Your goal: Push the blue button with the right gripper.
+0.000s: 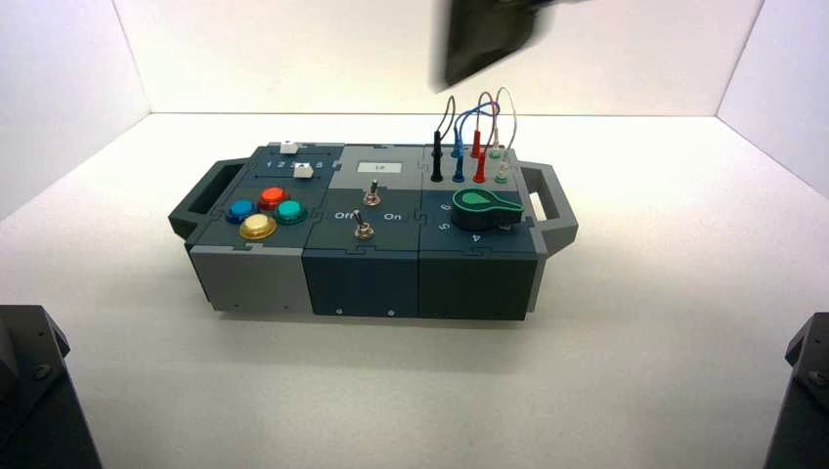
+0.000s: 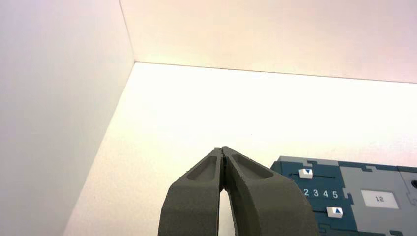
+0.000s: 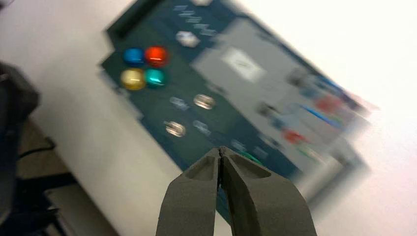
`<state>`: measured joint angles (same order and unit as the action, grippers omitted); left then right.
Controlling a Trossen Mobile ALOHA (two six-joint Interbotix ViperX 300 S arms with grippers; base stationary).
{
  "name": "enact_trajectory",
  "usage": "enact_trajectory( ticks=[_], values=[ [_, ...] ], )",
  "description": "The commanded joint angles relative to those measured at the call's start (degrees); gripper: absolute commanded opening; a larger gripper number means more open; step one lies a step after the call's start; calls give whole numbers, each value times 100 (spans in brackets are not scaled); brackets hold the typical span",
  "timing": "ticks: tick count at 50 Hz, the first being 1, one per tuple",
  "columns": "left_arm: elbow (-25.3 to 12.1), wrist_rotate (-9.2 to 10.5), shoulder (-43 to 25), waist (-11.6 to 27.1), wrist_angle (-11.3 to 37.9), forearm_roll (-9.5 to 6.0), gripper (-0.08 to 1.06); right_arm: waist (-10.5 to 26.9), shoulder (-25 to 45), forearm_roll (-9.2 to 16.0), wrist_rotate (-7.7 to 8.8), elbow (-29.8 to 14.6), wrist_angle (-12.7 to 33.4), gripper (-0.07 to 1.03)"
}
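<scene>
The blue button (image 1: 240, 209) is a small glossy dome at the left end of the box (image 1: 362, 278), next to the red, teal and yellow buttons. In the right wrist view the blue button (image 3: 133, 55) lies well beyond my right gripper (image 3: 221, 149). That gripper is shut with nothing in it and hangs high above the box's knob end. A dark blurred arm part (image 1: 489, 39) shows above the box's back in the high view. My left gripper (image 2: 223, 149) is shut and empty, off the box's slider end.
Red (image 1: 273, 195), teal (image 1: 289, 210) and yellow (image 1: 257, 227) buttons surround the blue one. Two toggle switches (image 1: 364, 229) stand mid-box, a green knob (image 1: 486, 207) and plugged wires (image 1: 474, 147) at the right. Handles (image 1: 553, 200) jut from both ends. Arm bases (image 1: 29, 391) fill the lower corners.
</scene>
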<state>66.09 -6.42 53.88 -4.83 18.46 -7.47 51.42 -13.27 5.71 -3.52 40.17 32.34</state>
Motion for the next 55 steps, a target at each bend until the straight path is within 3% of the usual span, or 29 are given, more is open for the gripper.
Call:
enact_trajectory(
  ticks=[1,12,27,43,55],
  values=[
    [-176,-18,-9,-53,-26,0,-3,492,826,26,18,-905,141,-2],
    [-167,-18,-9,-114,-18,0,-3,800,2021,18,88,-2145,721,-2],
    [-185,-9,18,-281,0,0,-3,1037,2856,26,149,-3287,1389,-2],
    [-193,0,26,-536,26,0,-3,1046,3419,79,167,-3981,1837,-2],
    [-193,0,35,-589,53,-9,-3,1037,3718,88,167,-4228,1898,-2]
  ],
)
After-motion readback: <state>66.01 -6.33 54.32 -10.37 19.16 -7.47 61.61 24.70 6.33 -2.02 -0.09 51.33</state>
